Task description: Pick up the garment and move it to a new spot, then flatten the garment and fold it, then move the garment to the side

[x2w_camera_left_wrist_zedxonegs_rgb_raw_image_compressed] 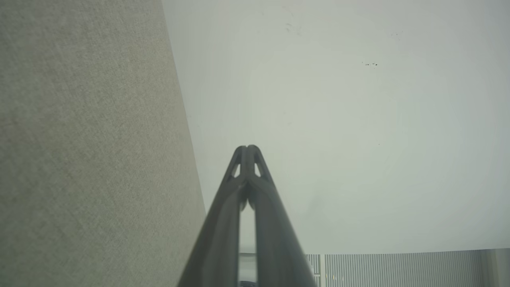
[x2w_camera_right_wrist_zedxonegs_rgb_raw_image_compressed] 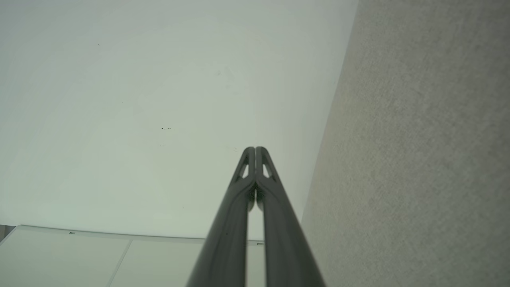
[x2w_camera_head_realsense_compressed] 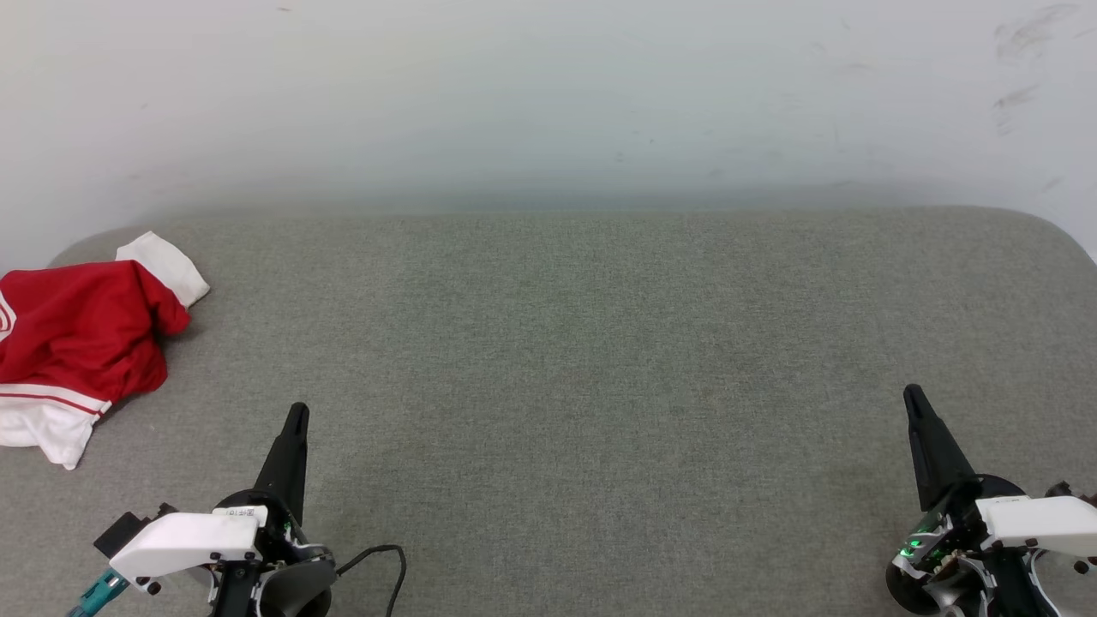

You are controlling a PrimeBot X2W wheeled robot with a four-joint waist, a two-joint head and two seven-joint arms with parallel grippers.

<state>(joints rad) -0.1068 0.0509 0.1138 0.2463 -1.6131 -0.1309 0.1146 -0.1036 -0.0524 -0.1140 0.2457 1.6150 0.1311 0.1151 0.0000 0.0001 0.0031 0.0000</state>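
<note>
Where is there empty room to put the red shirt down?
The whole middle of the grey surface is bare, from the wall down to between the left gripper and right gripper. Only the far left edge is taken, where the garment lies crumpled.

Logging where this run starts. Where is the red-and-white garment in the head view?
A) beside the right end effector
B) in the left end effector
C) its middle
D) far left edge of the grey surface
D: the garment lies crumpled far left on the grey surface, apart from the left end effector.
</note>
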